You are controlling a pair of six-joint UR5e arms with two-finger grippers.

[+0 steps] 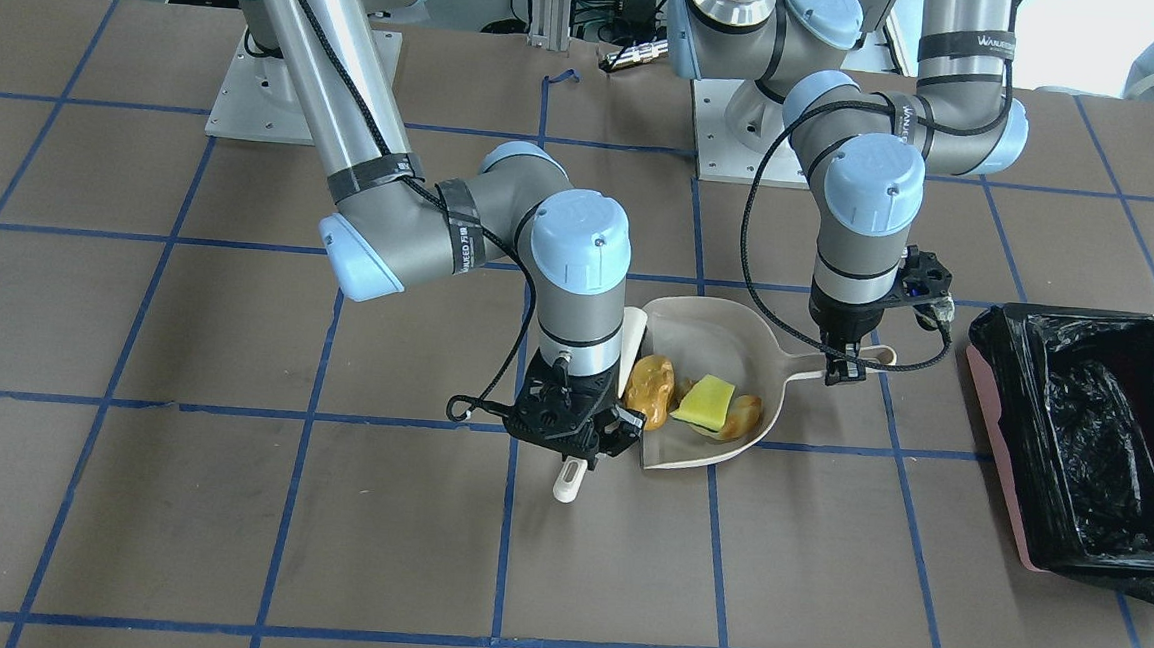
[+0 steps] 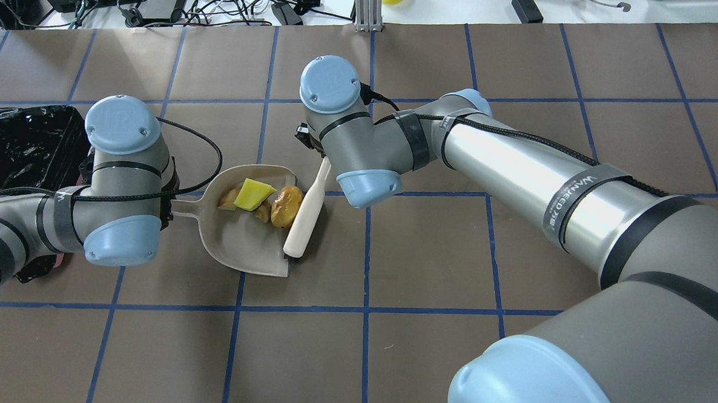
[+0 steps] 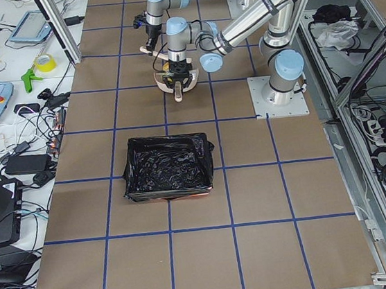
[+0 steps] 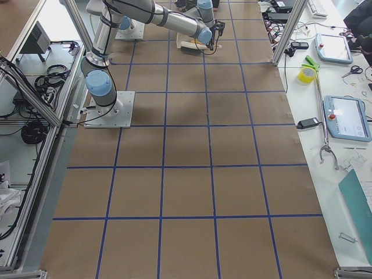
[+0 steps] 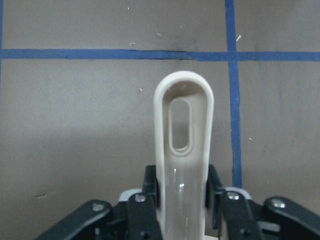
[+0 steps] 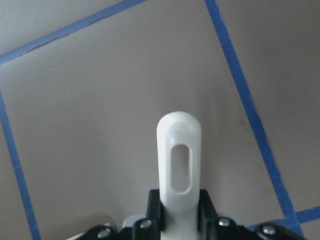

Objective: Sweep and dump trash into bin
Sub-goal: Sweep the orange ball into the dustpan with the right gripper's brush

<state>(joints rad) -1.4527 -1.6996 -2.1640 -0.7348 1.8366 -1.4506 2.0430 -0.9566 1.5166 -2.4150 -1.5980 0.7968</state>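
trash (image 1: 697, 402): sits in dustpan (image 1: 726, 338), handle pointing at bin (image 1: 1016, 431), mouth facing away
left tool (image 1: 843, 365): clamped on dustpan handle
right tool (image 1: 580, 434): gripping brush (image 2: 305, 214) handle
room: counter (image 1: 929, 466) strip between handle and bin

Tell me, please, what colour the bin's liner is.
Glossy black; the liner shows best in the front-facing view.

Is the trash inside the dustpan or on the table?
Inside the dustpan: the amber wad, the yellow-green block and the peel all lie on its beige floor.
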